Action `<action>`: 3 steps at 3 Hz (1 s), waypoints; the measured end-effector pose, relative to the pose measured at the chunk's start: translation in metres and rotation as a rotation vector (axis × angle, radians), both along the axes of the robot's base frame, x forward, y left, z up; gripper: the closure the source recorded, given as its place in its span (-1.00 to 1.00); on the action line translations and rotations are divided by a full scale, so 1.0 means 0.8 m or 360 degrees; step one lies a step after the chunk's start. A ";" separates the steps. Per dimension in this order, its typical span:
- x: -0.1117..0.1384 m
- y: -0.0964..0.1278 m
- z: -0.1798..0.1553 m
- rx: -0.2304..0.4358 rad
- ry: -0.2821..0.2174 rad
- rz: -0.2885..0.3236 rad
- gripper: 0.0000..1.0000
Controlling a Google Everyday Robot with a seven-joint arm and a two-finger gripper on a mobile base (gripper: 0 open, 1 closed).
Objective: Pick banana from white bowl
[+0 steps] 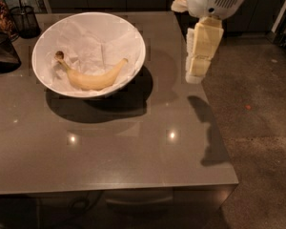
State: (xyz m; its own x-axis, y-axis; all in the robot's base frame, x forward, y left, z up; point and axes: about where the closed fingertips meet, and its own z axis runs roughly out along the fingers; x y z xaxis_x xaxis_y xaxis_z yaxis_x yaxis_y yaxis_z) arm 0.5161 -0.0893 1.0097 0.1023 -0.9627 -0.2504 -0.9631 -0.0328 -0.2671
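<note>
The pale-yellow banana (93,79) lies curved in the white bowl (133,35), on crumpled white paper, with its dark stem end to the left. The bowl stands on the grey-brown table (133,151) at the back left. My gripper (194,78) hangs pointing down from the white arm at the upper right. It is in the air above the table's right edge, to the right of the bowl and apart from it. It holds nothing.
A dark wire-mesh cup (25,20) stands at the back left corner, with a dark object (2,51) in front of it at the left edge. The dark floor (257,128) lies beyond the table's right edge.
</note>
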 end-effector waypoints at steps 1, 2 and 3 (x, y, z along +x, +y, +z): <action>0.020 0.046 0.017 -0.0052 -0.0043 0.0131 -1.00; 0.053 0.096 0.017 -0.0090 -0.0056 0.0246 -1.00; 0.060 0.108 0.022 -0.0056 -0.0104 0.0253 -1.00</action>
